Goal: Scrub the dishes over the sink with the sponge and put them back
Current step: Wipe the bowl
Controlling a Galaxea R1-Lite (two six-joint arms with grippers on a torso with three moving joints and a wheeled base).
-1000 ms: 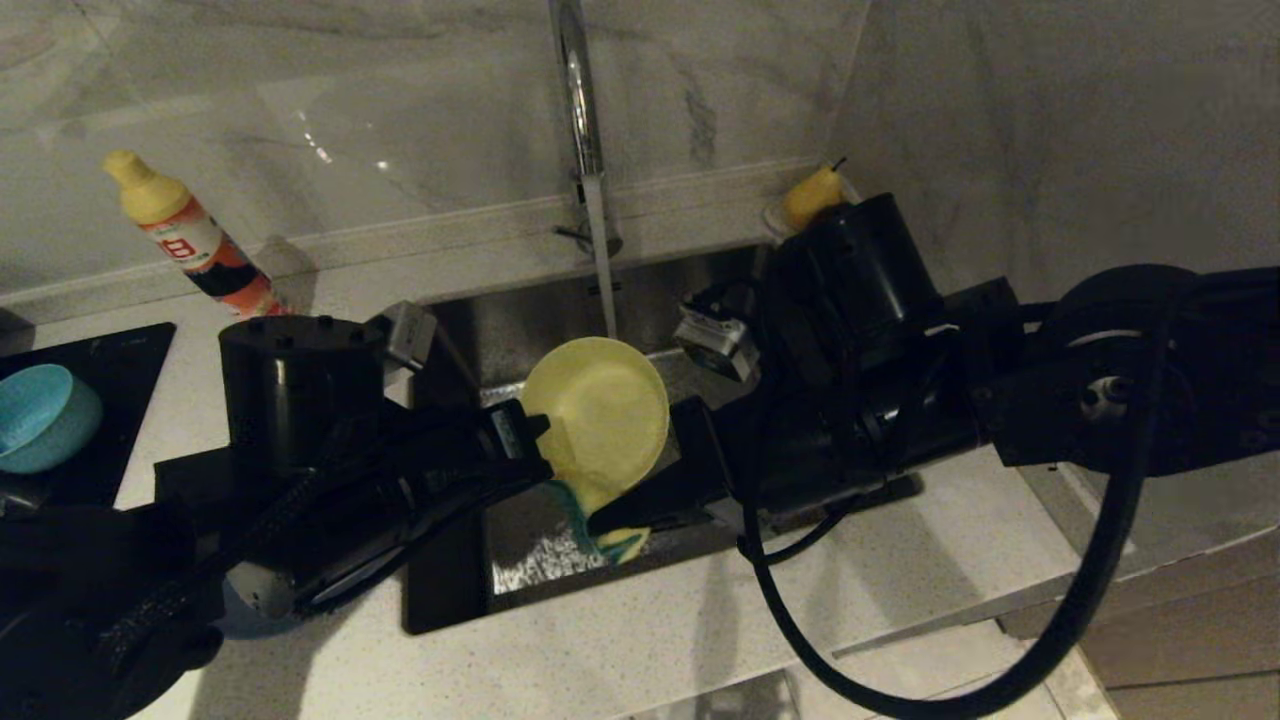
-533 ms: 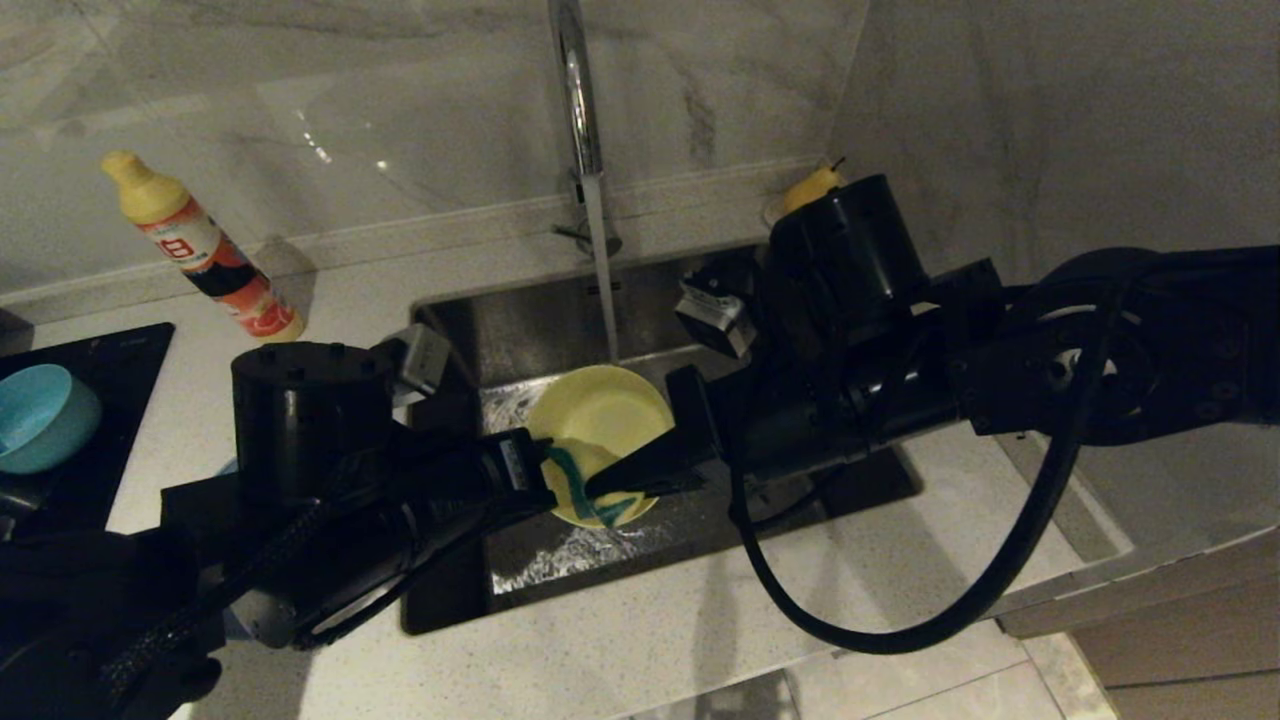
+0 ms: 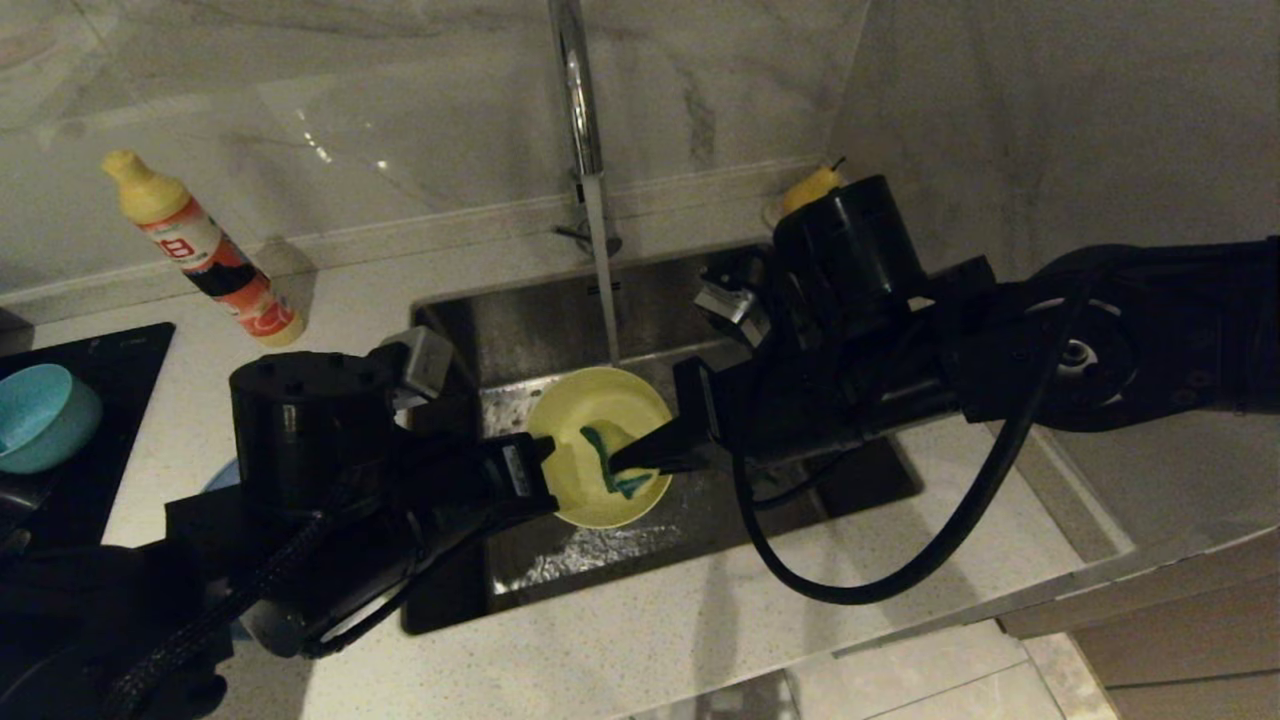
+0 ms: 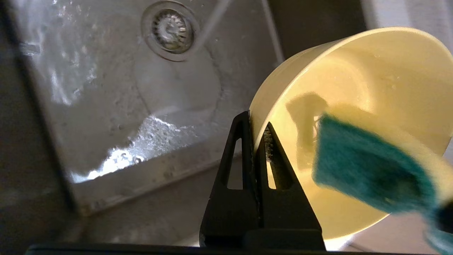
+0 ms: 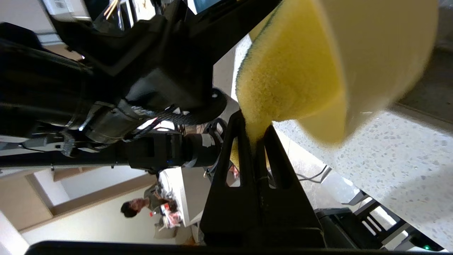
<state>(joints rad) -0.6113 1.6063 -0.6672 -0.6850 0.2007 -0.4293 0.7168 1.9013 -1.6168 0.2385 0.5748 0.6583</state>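
Observation:
Over the sink point(image 3: 560, 555) my left gripper point(image 3: 537, 468) is shut on the rim of the yellow bowl point(image 3: 590, 420), one finger inside and one outside point(image 4: 255, 122). The bowl point(image 4: 375, 81) is tilted, its hollow facing the right arm. My right gripper point(image 3: 628, 462) is shut on the sponge point(image 3: 603, 452) and pinches its yellow foam point(image 5: 283, 74) at the tips point(image 5: 253, 129). The sponge's green pad point(image 4: 368, 171) faces away from the inside of the bowl. The teal bowl point(image 3: 40, 415) sits on the black cooktop point(image 3: 120, 380) at far left.
Water runs from the chrome tap point(image 3: 575, 90) into the basin just behind the bowl, near the drain strainer point(image 4: 172, 30). A dish soap bottle point(image 3: 200, 250) stands at the back left. A yellow pear point(image 3: 810, 185) peeks from behind the right arm.
The bowl has come down and tipped flatter over the sink. The sponge has moved from under the bowl's lower edge up into its hollow. Both grippers stay shut.

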